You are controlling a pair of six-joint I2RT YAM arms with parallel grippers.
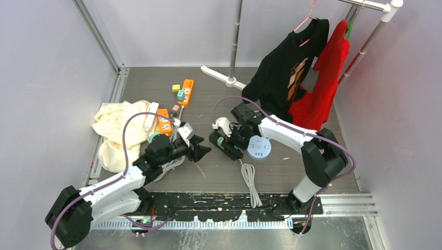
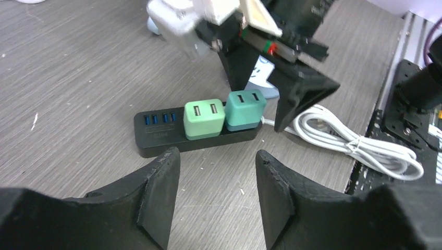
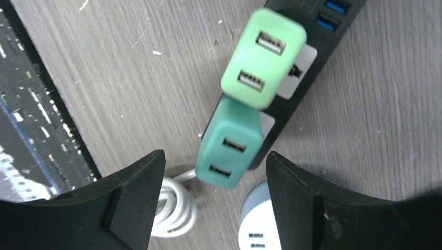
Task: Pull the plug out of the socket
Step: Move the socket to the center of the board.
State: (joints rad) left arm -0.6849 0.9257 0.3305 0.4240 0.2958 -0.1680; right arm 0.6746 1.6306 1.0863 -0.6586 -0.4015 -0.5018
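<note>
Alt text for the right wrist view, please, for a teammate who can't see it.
The open right gripper straddles a teal USB plug, not yet closed on it. That plug and a light green plug sit side by side in a black power strip on the grey table, beside a coiled white cable.

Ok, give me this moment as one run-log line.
left gripper: open, facing power strip | right gripper: open, over teal plug | teal plug, green plug: both seated | phase: pre-grasp
</note>
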